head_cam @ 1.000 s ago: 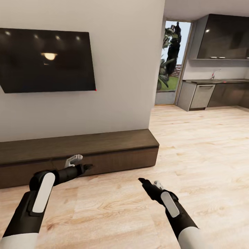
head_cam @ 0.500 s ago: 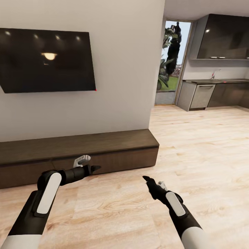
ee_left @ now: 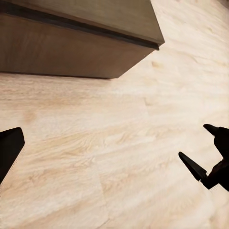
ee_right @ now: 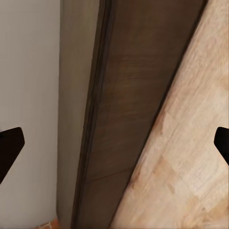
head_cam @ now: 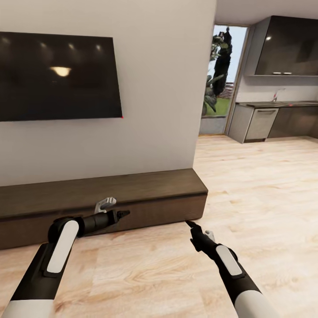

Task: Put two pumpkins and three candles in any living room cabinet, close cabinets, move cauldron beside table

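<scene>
Parted wide and gripping nothing on both left gripper (head_cam: 125, 213) and right gripper (head_cam: 190, 224), low before the front of the cabinet (head_cam: 145, 185), the right one just off its right-hand corner. Could well skid across that flat, handleless front with no edge to hook, or ram the panel and bind it shut.

Left arm: bent at the elbow at the near left, forearm reaching out level toward the right.
Left gripper (head_cam: 123, 213): dark fingers pointing right, held low; the left wrist view shows its fingertips far apart at the picture's edges, so the jaws stand wide.
Right arm: rises from the near right, stretched forward and angled a little left.
Right gripper (head_cam: 191, 225): pointing away and downward; in its own wrist view the fingertips sit far apart, jaws spread, nothing between them.
</scene>
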